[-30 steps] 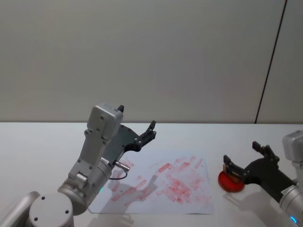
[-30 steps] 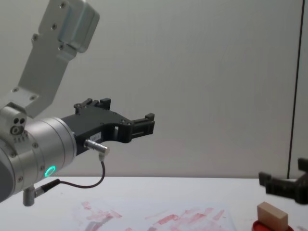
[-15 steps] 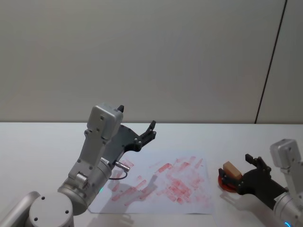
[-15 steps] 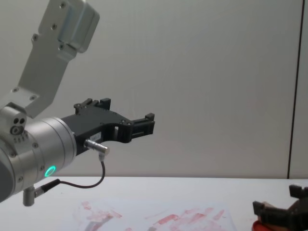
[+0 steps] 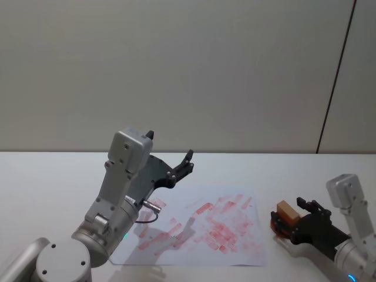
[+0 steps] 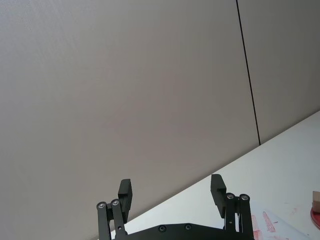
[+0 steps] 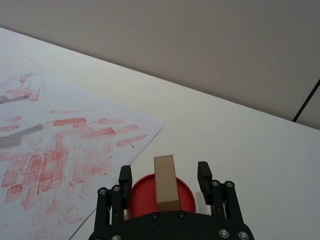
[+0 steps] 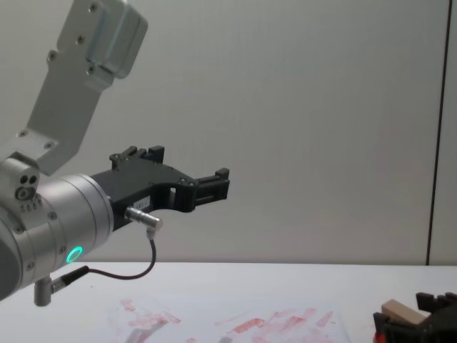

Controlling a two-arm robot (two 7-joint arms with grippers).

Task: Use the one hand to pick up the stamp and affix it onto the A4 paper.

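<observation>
The left gripper (image 5: 185, 163) is held raised above the left part of the paper (image 5: 202, 229), well apart from the stamp. Its fingers are spread wide and nothing is held between them. It is judged to be parked there, so that the right side of the sheet is left free for the working arm.

The paper is laid flat on the table (image 5: 47, 176), between the two arms, and is covered with red ink marks. Just beside its right edge a round red ink pad (image 7: 141, 196) is set, presumably so that only a short carry is needed from pad to sheet.

The stamp (image 7: 166, 182) is stood upright on the ink pad with its lower face resting on the red surface, most likely so that the face is inked before printing.

The right gripper (image 7: 164, 172) is lowered to the level of the pad and placed around the stamp, one finger on each side. In the right wrist view a gap is seen between each finger and the wood, so the jaws are apart and nothing is gripped yet. The stamp is centred between the fingers, so that even pressure can be applied to its two long sides. The grasp is judged to be the step in hand; closing is required before any lift toward the paper.
</observation>
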